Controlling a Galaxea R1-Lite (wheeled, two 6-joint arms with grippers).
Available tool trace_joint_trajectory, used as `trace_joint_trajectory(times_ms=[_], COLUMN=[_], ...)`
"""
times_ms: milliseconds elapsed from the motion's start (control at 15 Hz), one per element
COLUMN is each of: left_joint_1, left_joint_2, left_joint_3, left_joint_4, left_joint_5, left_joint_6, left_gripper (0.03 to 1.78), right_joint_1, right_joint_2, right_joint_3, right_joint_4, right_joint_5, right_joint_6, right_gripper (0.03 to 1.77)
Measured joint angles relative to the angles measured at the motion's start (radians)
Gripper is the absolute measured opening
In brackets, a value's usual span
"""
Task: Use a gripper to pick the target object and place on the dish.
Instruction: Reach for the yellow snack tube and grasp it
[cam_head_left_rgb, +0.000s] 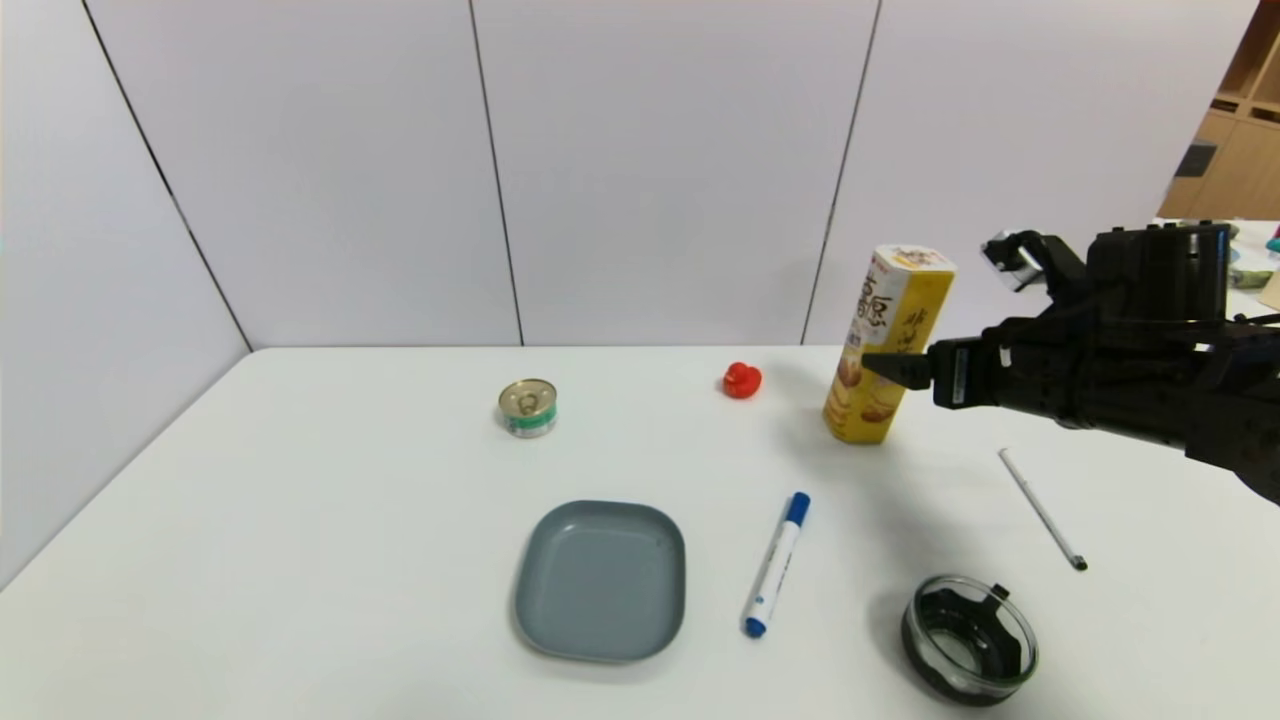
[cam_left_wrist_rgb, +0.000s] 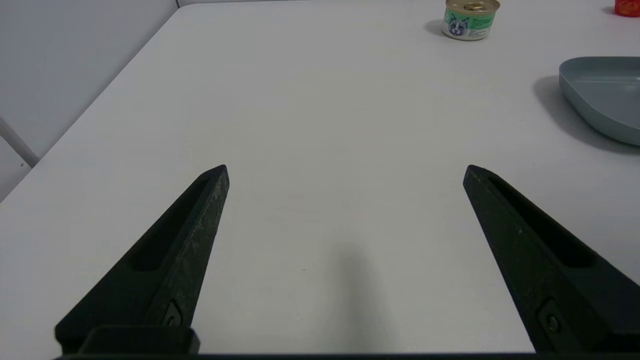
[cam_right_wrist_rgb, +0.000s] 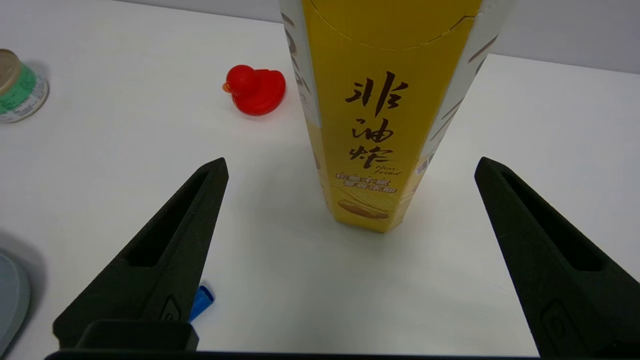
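Starting nearest to us and using the dish (cam_head_left_rgb: 600, 580) as our anchor: it sits empty at the front of the table (cam_head_left_rgb: 300, 520), so nothing's been delivered yet. Just to its right lies a blue marker (cam_head_left_rgb: 776, 565), and further right a round black thing with a glass rim (cam_head_left_rgb: 969, 640), with a thin white pen (cam_head_left_rgb: 1042, 509) beyond that. Our left gripper (cam_left_wrist_rgb: 345, 172) is parked low over bare table off to the dish's left, fingers spread wide with nothing between them, basically just chilling. Behind the dish and a bit left there's a small tin can (cam_head_left_rgb: 528, 407), and behind it to the right a little red duck (cam_head_left_rgb: 742, 380). Nearer to us than the duck, behind and right of the dish, the snack box (cam_head_left_rgb: 888, 345) is standing upright on the table, and that's where the action is. Our right gripper (cam_right_wrist_rgb: 350, 165) is level with its lower half, fingers wide apart, box lined up in the gap but not touched as far as the wrist view shows. So we reckon we're at the approach stage: closing on the box, lifting, carrying it over and setting it down are all left to do.
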Motion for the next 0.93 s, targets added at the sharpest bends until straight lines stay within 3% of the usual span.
trace_joint_trajectory(times_ms=[933], left_joint_1=[0.000], left_joint_2=[0.000], left_joint_3=[0.000], left_joint_4=[0.000], left_joint_5=[0.000], left_joint_6=[0.000], left_gripper=[1.69], right_joint_1=[0.002], right_joint_2=[0.173], right_joint_3=[-0.007], right_joint_4=[-0.169], right_joint_5=[0.002], right_joint_6=[0.036], right_gripper=[1.71])
